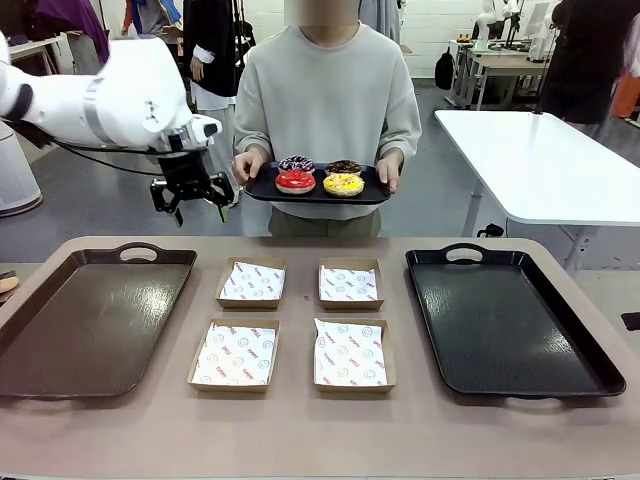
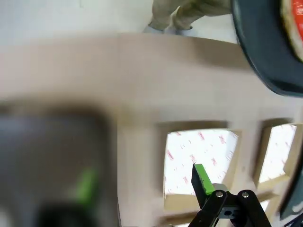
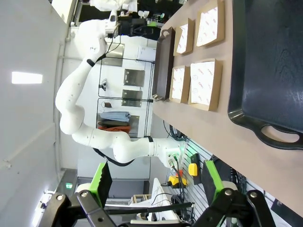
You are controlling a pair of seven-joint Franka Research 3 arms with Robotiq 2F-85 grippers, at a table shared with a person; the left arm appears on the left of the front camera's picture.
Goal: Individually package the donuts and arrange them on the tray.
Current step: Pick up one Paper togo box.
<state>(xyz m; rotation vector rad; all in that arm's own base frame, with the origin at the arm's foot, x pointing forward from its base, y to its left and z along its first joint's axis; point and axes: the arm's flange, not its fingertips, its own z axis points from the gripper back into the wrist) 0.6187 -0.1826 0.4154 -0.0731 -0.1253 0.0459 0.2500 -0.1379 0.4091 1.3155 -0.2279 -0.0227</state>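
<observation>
My left gripper (image 1: 195, 207) hangs raised with its jaws spread and nothing in them, near the small dark tray (image 1: 262, 188) that the person (image 1: 330, 90) holds out across the far edge, placed, I judge, so I can reach it. My right gripper (image 3: 156, 176) is likewise agape and carries nothing. Count: four donuts (image 1: 320, 176), all on that held tray and none packaged; four paper-lined boxes (image 1: 251, 283), two by two between one brown tray (image 1: 60, 340) and one black tray (image 1: 500, 335), presumably staged for filling.

Front view evenly lit from overhead, sharp; glare noted on black tray (image 1: 500, 330). Left wrist view blurred at left only. Right wrist view sharp, edges warped.
</observation>
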